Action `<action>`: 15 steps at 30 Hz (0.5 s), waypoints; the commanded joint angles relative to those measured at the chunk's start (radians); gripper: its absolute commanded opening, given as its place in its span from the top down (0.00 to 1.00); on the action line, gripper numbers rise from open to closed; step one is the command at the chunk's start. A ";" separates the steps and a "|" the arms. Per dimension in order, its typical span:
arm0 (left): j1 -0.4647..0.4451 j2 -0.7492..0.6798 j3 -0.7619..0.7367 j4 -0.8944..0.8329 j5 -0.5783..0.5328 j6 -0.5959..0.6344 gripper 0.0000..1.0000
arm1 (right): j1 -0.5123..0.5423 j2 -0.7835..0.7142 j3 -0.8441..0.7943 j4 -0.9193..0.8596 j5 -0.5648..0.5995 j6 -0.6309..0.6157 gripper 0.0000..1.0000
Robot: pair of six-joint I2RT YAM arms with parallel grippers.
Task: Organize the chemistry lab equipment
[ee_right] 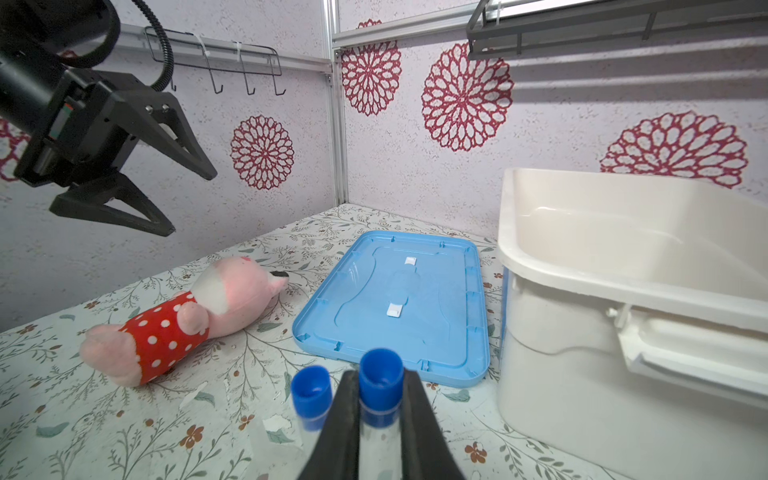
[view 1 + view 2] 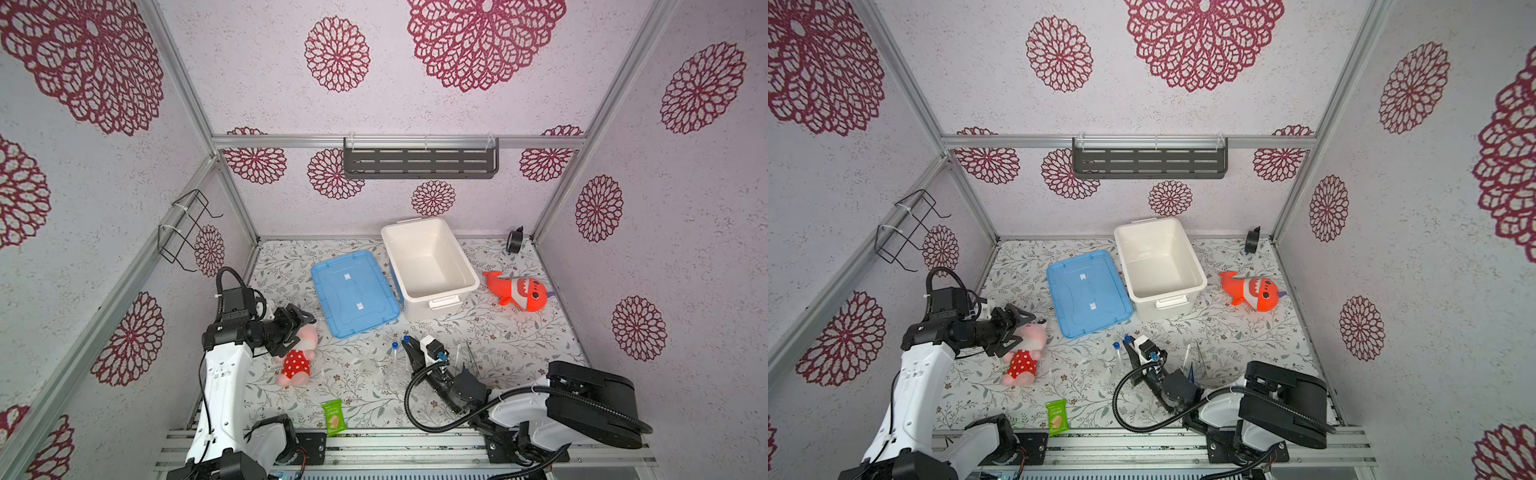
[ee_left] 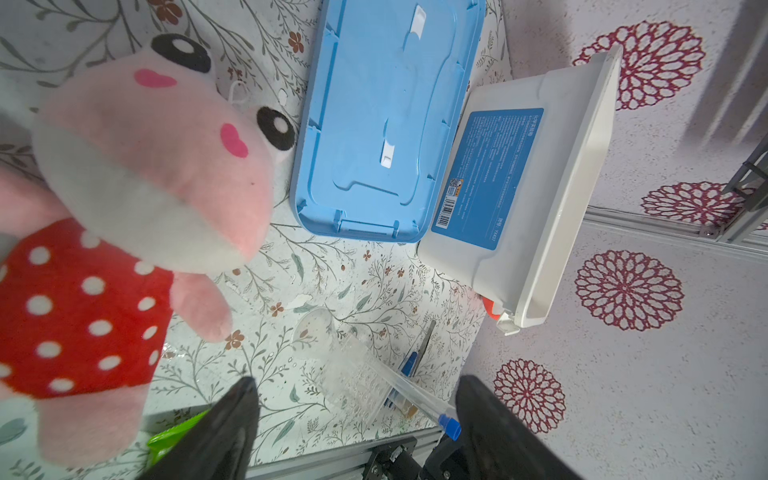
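white bin back-centre of table, empty; tall rim could catch a load | blue lid flat beside it | pink plush near left edge, left gripper spread wide, empty, above it: wrong-item risk | right gripper clamped on capped tube, front-centre: smooth, may slip or pivot, knock second tube just beside

Blue-capped clear tube pinched between fingers; twin tube just beside

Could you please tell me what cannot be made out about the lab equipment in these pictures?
- Clear glassware: in both top views, transparent against the patterned cloth; count unclear.
- Held tube: in the right wrist view, body hidden by the right gripper.
- Dark blue tweezers: in both top views, too small and thin for detail.
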 commanded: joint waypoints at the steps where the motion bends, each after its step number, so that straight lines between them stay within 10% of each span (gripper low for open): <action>1: -0.006 0.010 0.016 0.002 -0.002 0.001 0.22 | -0.003 -0.042 -0.006 0.003 -0.023 0.009 0.89; 15: -0.005 0.021 0.009 0.017 0.003 0.003 0.22 | -0.005 -0.086 -0.048 -0.041 -0.040 0.026 0.84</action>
